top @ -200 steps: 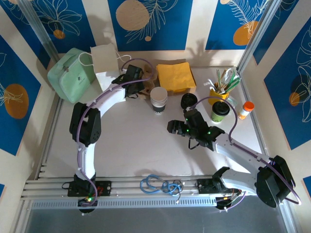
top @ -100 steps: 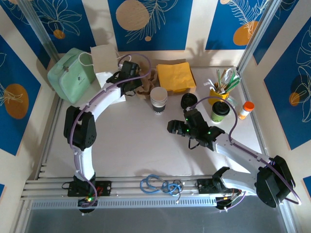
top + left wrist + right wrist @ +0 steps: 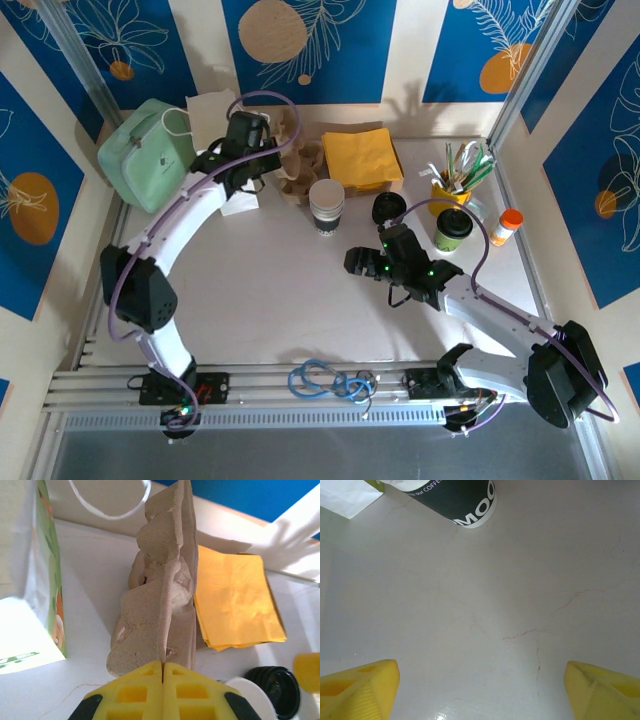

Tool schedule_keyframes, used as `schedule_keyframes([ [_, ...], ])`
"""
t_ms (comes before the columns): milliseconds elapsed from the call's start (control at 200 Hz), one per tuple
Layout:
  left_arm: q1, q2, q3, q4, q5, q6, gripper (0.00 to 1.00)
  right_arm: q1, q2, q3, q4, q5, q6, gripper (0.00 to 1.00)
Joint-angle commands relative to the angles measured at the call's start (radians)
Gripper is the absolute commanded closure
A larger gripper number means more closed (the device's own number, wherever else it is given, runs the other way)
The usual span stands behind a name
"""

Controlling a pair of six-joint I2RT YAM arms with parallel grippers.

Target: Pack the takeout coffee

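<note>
The coffee [image 3: 452, 228] stands upright on the worktop [image 3: 260, 290], far right, beside the yellow pot [image 3: 448, 192]. We judge its paper wall soft, so we'd grasp mid-body, below the lid. Our right gripper [image 3: 480, 690] gapes empty, while the left gripper [image 3: 162, 667] pinches the carrier [image 3: 160, 605].

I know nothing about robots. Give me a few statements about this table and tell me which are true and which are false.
1. The left tool is shut on the cardboard cup carrier. True.
2. The right tool holds the takeout coffee. False: it is open and empty above the table, and the coffee stands on its own, apart from it.
3. The takeout coffee wears a black lid. True.
4. The yellow napkins are inside the white paper bag. False: they lie out on the table, beside the carrier.
</note>
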Motion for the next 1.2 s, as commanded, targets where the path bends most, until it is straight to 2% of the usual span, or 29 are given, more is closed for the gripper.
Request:
schedule_keyframes([
  [0, 0.004, -0.098, -0.019, -0.061, 0.044, 0.038, 1.0, -0.025, -0.003, 0.015, 0.023, -0.053, 0.007, 0.14],
  [175, 0.005, -0.245, -0.085, -0.109, 0.087, 0.036, 1.0, -0.052, -0.035, 0.047, -0.007, -0.112, -0.029, 0.14],
  [325, 0.005, -0.347, -0.121, -0.176, 0.159, 0.048, 1.0, -0.081, -0.051, 0.174, -0.134, -0.155, -0.133, 0.14],
  [515, 0.004, -0.435, -0.202, -0.194, 0.324, 0.036, 1.0, -0.116, -0.018, 0.423, -0.331, -0.241, -0.262, 0.14],
  [695, 0.005, -0.494, -0.31, -0.105, 0.515, 0.001, 1.0, -0.105, 0.044, 0.675, -0.502, -0.281, -0.335, 0.15],
  [910, -0.001, -0.499, -0.44, 0.034, 0.667, -0.053, 1.0, -0.025, 0.145, 0.869, -0.64, -0.257, -0.444, 0.15],
  [1190, -0.045, -0.454, -0.442, 0.065, 0.734, -0.056, 1.0, 0.03, 0.243, 0.903, -0.67, -0.159, -0.524, 0.15],
])
